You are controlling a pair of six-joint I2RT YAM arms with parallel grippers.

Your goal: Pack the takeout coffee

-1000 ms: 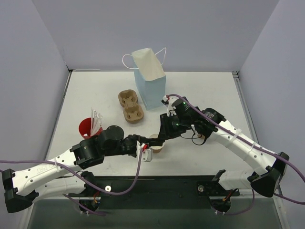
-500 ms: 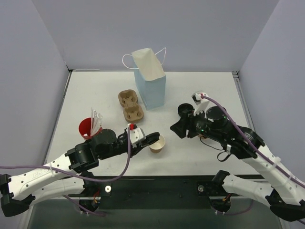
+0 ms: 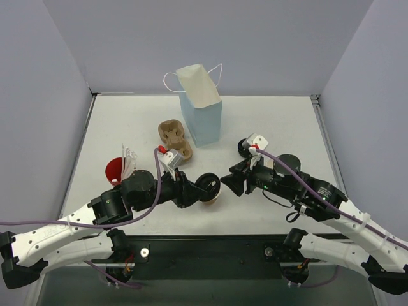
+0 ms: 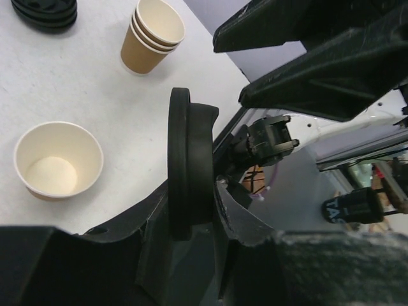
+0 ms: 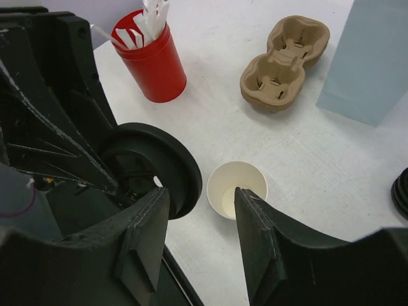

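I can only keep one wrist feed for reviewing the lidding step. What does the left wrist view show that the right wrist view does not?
Only the left wrist view shows the stack of kraft cups. Only the right wrist view shows the red cup holding white sticks, the pulp tray and the blue bag. Both show the open kraft cup, the black lid clamped in the left gripper, the pile of spare lids and the open right gripper.
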